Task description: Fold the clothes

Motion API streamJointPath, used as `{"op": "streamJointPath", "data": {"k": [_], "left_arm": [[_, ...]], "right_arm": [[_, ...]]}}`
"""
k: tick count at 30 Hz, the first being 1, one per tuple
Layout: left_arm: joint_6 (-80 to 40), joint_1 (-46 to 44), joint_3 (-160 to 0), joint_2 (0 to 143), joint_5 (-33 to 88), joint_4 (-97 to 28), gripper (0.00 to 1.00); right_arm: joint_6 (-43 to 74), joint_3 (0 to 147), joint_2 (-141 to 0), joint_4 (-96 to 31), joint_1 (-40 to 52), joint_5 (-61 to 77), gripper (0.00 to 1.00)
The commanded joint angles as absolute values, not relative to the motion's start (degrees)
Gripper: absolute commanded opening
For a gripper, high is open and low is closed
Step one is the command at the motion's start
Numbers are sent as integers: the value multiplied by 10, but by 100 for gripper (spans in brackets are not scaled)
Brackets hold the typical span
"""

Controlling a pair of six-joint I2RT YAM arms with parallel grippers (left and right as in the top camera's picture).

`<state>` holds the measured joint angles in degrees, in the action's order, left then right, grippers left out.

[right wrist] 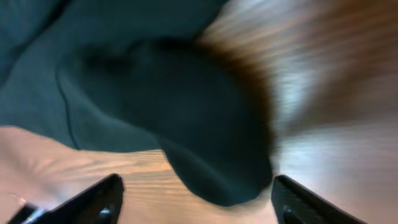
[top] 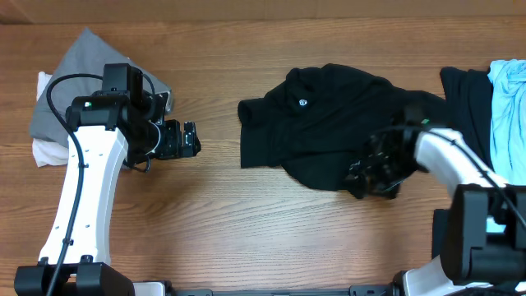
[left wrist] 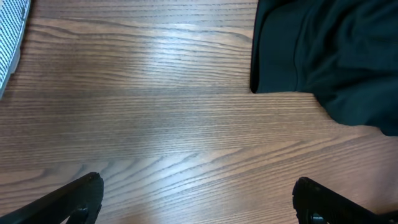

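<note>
Nearest: right gripper [top: 374, 174] spread open over the near hem of the black T-shirt [top: 329, 123], gripping nothing; left gripper [top: 182, 140] wide open above the desk [top: 246, 230]. Looks barely begun: shirt rumpled mid-desk. Farther right, heaped garments [top: 505, 99] waiting.

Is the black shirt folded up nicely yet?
Not yet. The black shirt lies rumpled on the table, bunched up with uneven edges, not in a tidy rectangle.

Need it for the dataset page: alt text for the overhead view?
Crumpled black T-shirt on a wooden table, right fingers over its near edge. Left fingers open over bare wood beside grey garment; black and light-blue garments at right edge.
</note>
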<state>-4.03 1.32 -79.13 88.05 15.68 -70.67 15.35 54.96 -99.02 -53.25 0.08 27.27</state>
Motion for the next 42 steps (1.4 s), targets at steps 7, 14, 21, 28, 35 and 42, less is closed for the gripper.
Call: {"op": "streamJointPath", "data": {"k": [7, 14, 21, 28, 35, 42], "left_arm": [[-15, 11, -797, 880, 161, -719, 100], [-12, 18, -852, 880, 159, -749, 100], [-12, 30, -945, 880, 131, -787, 100], [-12, 21, -954, 881, 165, -795, 100], [-12, -37, -947, 881, 153, -795, 100], [-17, -87, -893, 881, 134, -770, 100]], "right_arm": [[348, 510, -987, -249, 125, 486, 4], [486, 594, -987, -75, 291, 536, 4], [494, 663, -987, -84, 385, 444, 24], [417, 663, -986, -158, 340, 427, 100], [311, 663, -985, -358, 230, 339, 100], [265, 630, -985, -565, 79, 239, 92]]}}
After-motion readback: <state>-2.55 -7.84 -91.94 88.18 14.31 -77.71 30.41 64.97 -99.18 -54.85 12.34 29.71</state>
